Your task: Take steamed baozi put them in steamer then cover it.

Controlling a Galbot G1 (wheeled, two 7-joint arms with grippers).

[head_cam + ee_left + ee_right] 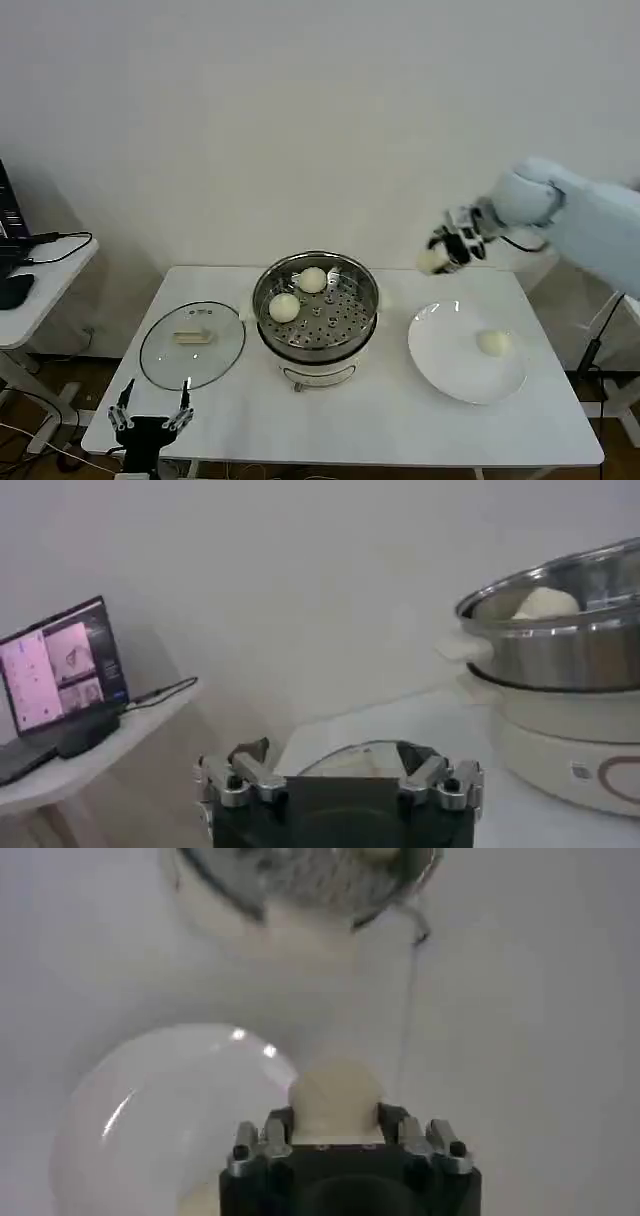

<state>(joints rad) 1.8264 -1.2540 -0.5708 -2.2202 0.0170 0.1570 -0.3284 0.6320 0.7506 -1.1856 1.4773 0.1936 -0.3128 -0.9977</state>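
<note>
**Operator:** What lies toward the left edge of the bench point(400, 420)?

**Manual:** You will find the left tool point(152, 414) parked at the front-left corner, fingers spread wide, gripping nothing. Just behind it the cover point(192, 343) lies flat on the bench.

**Operator:** And at the centre?

**Manual:** The steamer point(316, 312) stands mid-bench, uncovered. Two baozi point(285, 307) rest on its perforated tray.

**Operator:** The right side?

**Manual:** A white plate point(455, 365) near the right edge carries one bun point(493, 342). You will see the right tool point(447, 252) raised above the plate's rear edge, closed around a fourth bun point(335, 1095).
</note>
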